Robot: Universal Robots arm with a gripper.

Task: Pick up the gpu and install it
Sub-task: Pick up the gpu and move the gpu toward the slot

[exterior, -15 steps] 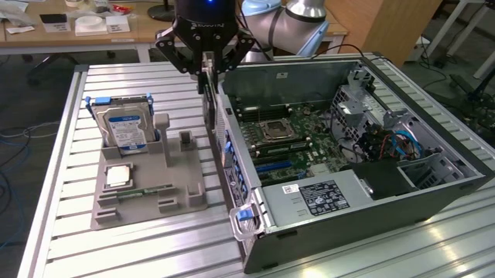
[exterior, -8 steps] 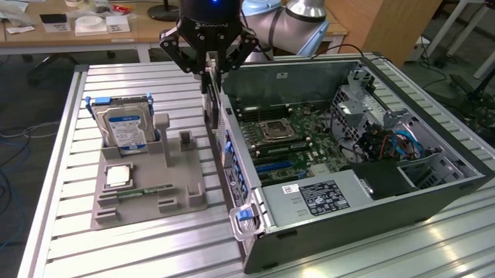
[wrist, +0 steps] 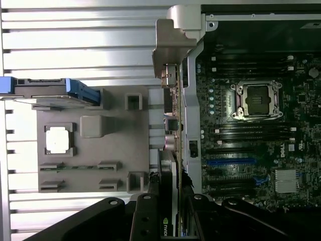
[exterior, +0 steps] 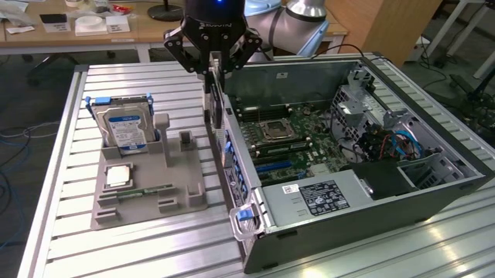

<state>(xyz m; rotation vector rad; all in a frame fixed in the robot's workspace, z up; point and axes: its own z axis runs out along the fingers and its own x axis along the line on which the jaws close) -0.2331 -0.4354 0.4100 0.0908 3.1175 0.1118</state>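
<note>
One card was off the bench (exterior: 155,249): the tool (exterior: 215,69) pinched the gpu (exterior: 217,110) by its upper edge, holding it upright along the side wall of the open case (exterior: 386,202), between the gray holder (exterior: 147,197) and the motherboard (exterior: 294,133).

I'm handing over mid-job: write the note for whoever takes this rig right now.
Gripper: shut on the gpu, a thin black expansion card with a silver end bracket, held upright by its top edge.
Gpu: in the air, close by the open black computer case's wall, between the grey holder tray and the green motherboard.
Done: gpu picked up, off the tray.
Left: gpu not yet seated in a motherboard slot.
</note>
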